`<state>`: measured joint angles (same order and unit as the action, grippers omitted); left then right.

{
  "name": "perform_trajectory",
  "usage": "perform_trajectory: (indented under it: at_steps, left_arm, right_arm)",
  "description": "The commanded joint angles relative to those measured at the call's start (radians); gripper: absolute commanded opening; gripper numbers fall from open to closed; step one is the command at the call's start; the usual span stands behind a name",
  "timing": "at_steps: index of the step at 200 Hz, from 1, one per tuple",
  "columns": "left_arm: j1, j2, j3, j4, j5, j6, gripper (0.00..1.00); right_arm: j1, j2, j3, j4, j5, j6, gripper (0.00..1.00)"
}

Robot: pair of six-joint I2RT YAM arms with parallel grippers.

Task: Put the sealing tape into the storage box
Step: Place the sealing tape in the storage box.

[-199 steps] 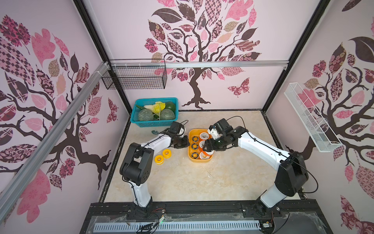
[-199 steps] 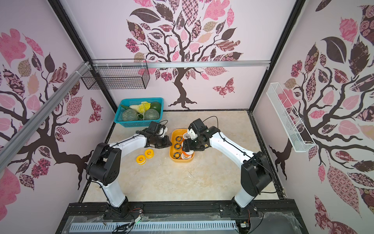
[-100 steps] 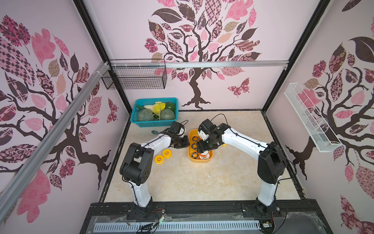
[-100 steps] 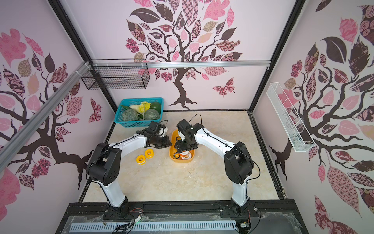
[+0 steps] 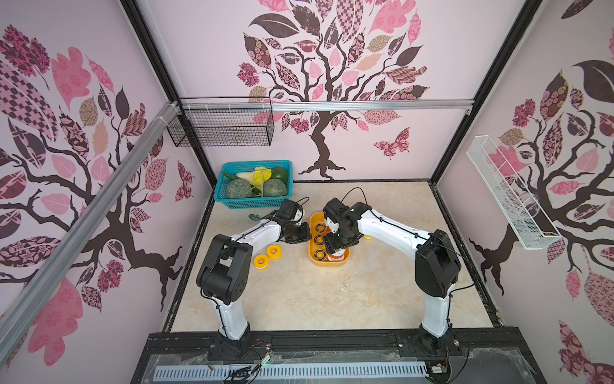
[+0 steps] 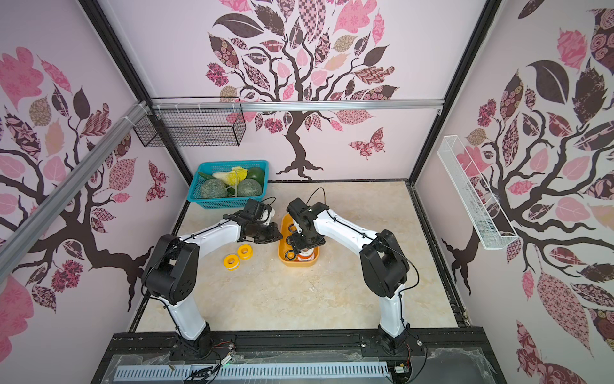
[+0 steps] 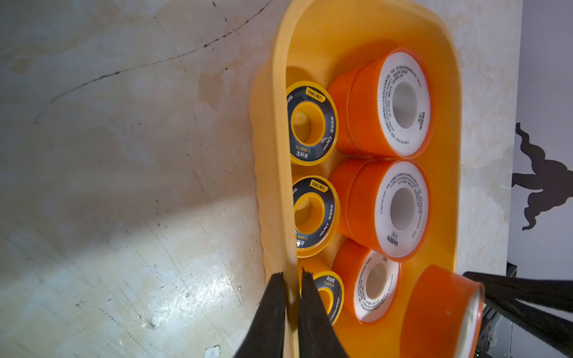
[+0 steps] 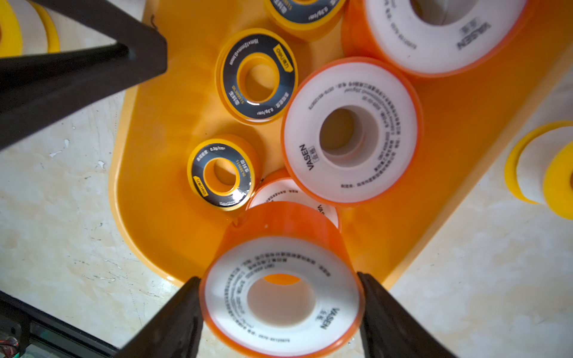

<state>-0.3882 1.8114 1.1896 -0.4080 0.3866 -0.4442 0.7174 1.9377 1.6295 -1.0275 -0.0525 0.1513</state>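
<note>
Tape (image 7: pixel 400 210): where is it lying at present?

Mostly in the box (image 7: pixel 279 124), which is sitting on the table (image 5: pixel 299 299) between the two arms. Three black-faced spools (image 7: pixel 311 124) are lying flat in a row along the long wall on the left arm's side. Beside them, orange spools (image 7: pixel 400 103) are sitting white face up in a second row. Two yellow spools (image 5: pixel 260 261) are resting side by side on the table, on the left arm's side of the box and apart from it. A third yellow spool (image 8: pixel 542 167) is lying outside, near the opposite wall.

And the claws?

Left claw (image 7: pixel 291 279) is pinching that long wall, narrow, with one finger inside the box and one outside. Right claw (image 8: pixel 279 277) is standing wide around a held spool (image 8: pixel 280 257), orange, its fingers (image 8: pixel 390 316) pressing the rim on two sides. That spool is hanging over the end of the box nearer the robot's base, white face toward the wrist camera. Another orange spool is showing partly beneath it; whether the two are touching, I cannot tell from where I am standing.

Anything else on the table?

A basket (image 5: pixel 252 201) is standing in the far left corner, holding produce (image 5: pixel 239 189), well apart from the box.
</note>
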Motion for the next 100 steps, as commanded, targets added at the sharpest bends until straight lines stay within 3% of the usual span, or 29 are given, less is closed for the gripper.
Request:
perform_trajectory:
  at_steps: [1, 100]
  left_arm:
    - [-0.005, 0.008, 0.017, -0.021, -0.003, 0.018, 0.13]
    - [-0.005, 0.007, 0.021, -0.027, -0.008, 0.021, 0.14]
  right_arm:
    - [0.009, 0.02, 0.033, -0.022, 0.019, -0.009, 0.77]
    - [0.02, 0.049, 0.045, -0.042, 0.038, -0.017, 0.78]
